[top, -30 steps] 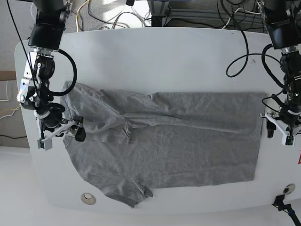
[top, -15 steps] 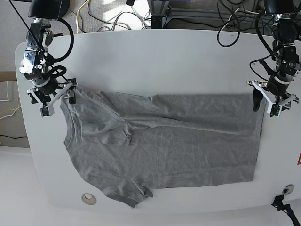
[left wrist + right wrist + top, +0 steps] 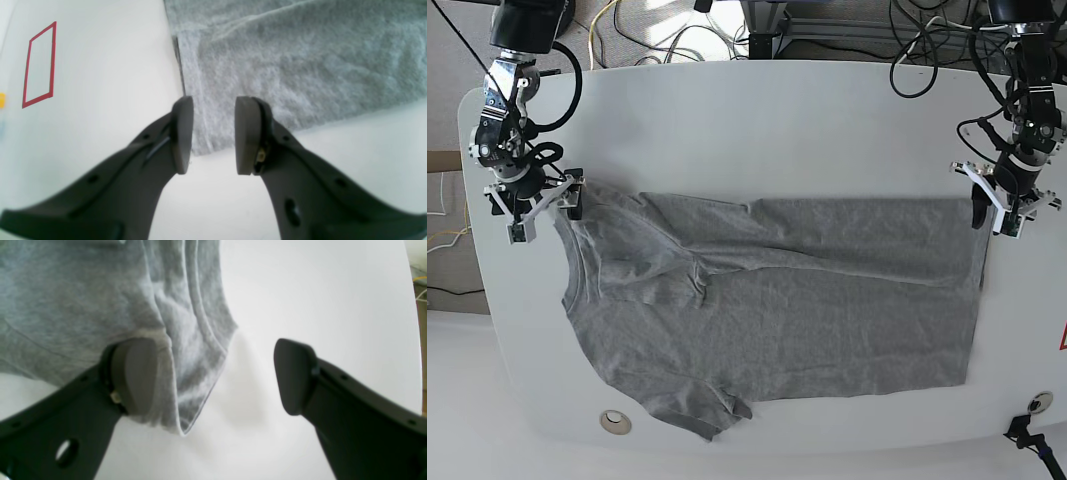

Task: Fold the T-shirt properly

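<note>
The heather-grey T-shirt (image 3: 807, 300) lies spread on the white table (image 3: 777, 110), its far part folded over toward the front. No lettering shows. My left gripper (image 3: 999, 208) hovers at the shirt's far right corner. In the left wrist view its jaws (image 3: 213, 135) stand a narrow gap apart over that corner of the T-shirt (image 3: 283, 66), pinching nothing. My right gripper (image 3: 535, 208) is at the far left corner, by the sleeve. Its jaws (image 3: 213, 376) are wide open. One finger (image 3: 133, 376) rests over the T-shirt's (image 3: 83, 290) hemmed edge and the other is over bare table.
A red outlined rectangle (image 3: 38, 65) is marked on the table beyond the shirt's right edge. A round grommet (image 3: 614, 421) sits near the front left edge. Cables (image 3: 677, 40) trail behind the table's far edge.
Both grippers have moved from the shirt's side edges toward its far corners. The left jaws have narrowed; the right jaws have stayed wide.
</note>
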`<state>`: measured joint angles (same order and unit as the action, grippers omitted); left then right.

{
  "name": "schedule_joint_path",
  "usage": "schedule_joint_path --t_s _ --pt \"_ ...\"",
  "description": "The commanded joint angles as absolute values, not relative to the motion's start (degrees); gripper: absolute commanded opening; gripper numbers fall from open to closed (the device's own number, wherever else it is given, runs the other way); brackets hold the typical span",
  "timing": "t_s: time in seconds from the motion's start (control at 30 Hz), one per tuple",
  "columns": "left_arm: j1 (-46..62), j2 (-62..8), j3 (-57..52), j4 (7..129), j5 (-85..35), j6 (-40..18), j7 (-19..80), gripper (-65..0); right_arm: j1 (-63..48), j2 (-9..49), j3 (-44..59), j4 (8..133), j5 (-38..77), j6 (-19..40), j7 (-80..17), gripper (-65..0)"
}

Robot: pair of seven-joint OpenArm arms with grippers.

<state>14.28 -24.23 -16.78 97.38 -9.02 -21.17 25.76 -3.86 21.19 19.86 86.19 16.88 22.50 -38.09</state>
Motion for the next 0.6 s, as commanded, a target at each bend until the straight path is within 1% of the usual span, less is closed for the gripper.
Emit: schedule_joint_path --t_s 0.0,0.17,0.33,0.5,0.53,0.57 --pt "13.8 -25.2 -17.4 98.2 -9.4 -20.8 24.6 -46.5 -3.5 21.0 20.2 87.0 17.3 22.5 -37.3 -12.7" --pt "13.8 -25.2 -17.5 98.2 -9.4 -20.6 24.6 -46.5 -3.4 20.5 20.1 83.7 17.5 22.5 -37.0 -12.7" --pt "13.6 -25.1 -20.8 98.2 -9.5 -20.6 24.6 -46.5 -3.3 20.5 20.1 78.1 17.5 22.5 -32.2 -12.7" --pt "13.3 -25.1 -22.8 98.2 -9.5 -20.6 24.6 -46.8 -3.5 20.5 20.1 76.1 17.5 22.5 -31.1 -13.1" --pt "13.3 -25.1 -23.2 98.2 -9.5 -20.6 24.6 -46.8 -3.5 20.4 20.1 75.8 17.5 22.5 -31.1 -14.6" --pt "13.3 -25.1 -23.2 98.2 -9.5 -20.6 24.6 -46.8 -3.5 19.8 20.1 75.8 17.5 22.5 -31.1 -18.4"
